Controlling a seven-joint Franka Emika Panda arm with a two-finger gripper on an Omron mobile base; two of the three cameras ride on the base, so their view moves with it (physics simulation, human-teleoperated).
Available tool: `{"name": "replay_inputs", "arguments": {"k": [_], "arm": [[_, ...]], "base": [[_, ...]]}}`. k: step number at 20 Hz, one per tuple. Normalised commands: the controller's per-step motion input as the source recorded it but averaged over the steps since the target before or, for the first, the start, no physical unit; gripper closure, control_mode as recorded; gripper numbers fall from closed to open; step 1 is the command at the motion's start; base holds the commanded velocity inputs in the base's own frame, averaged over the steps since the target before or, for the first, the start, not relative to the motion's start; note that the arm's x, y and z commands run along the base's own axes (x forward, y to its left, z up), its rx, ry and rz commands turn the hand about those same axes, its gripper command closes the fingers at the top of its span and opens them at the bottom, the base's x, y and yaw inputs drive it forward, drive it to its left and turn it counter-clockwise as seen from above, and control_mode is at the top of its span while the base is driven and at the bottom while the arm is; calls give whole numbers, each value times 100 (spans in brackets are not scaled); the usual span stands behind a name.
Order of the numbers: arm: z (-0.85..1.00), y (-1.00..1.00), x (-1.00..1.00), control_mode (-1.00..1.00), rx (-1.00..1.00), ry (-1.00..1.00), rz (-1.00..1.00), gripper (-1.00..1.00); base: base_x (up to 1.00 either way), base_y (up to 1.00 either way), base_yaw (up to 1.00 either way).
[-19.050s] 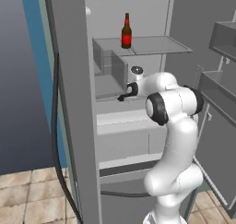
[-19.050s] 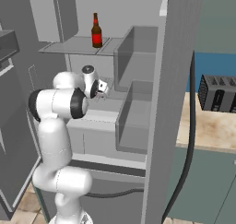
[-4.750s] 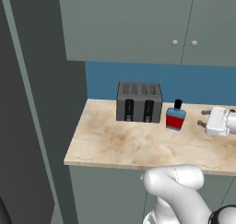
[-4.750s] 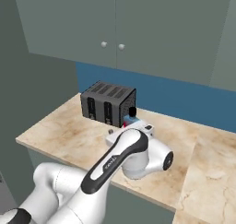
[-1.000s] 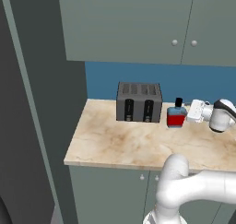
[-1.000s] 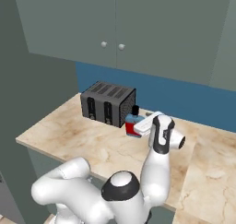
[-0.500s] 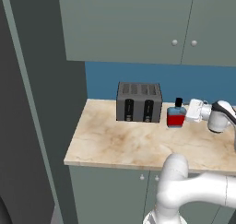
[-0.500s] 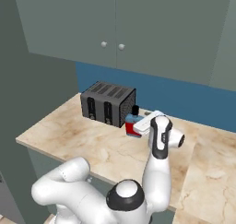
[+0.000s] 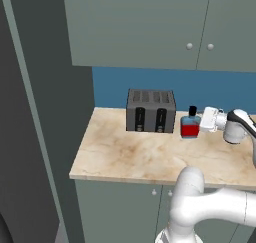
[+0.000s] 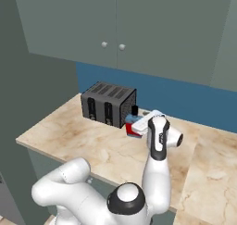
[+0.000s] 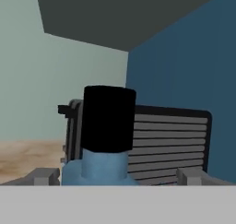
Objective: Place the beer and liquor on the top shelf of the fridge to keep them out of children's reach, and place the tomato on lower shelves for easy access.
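**Open gripper level with the liquor bottle on the kitchen table**

A tall grey fridge (image 9: 45, 112) side fills the left of the left base view. Grey-green wall cupboards (image 9: 165, 27) with small round knobs hang above a blue back wall (image 9: 210, 89). Below them runs a marble-patterned table (image 9: 145, 154) with matching cupboards underneath.

The white robot arm (image 10: 155, 173) rises from the base and bends over the table (its elbow sits low in front in both base views). Its wrist points sideways along the table, towards the toaster.

A dark toaster (image 9: 151, 111) stands near the back wall. Just beside it, on its right in the left base view, stands the liquor (image 9: 190, 125), upright, blue glass above, red below, with a short black cap.

The gripper (image 9: 201, 121) is held level with the bottle, right beside it, its jaws spread wide and nothing clamped in them. In the hand view the bottle's black cap and blue shoulders (image 11: 99, 170) rise between the two finger tips (image 11: 45, 176), one on each side, with the toaster's ribbed side behind. Whether the tips touch the glass cannot be told.
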Motion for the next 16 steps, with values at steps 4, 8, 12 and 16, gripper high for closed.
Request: {"name": "replay_inputs", "arguments": {"k": [4,8,12,16], "arm": [[0,21,0,-100,-2,2,0,-100],[19,5,0,-100,-1,1,0,-100],[30,7,0,-100,-2,0,0,-100],[21,12,-3,-100,-3,0,0,-100]], "base": [[0,0,0],[0,0,0],[0,0,0],[0,0,0]]}}
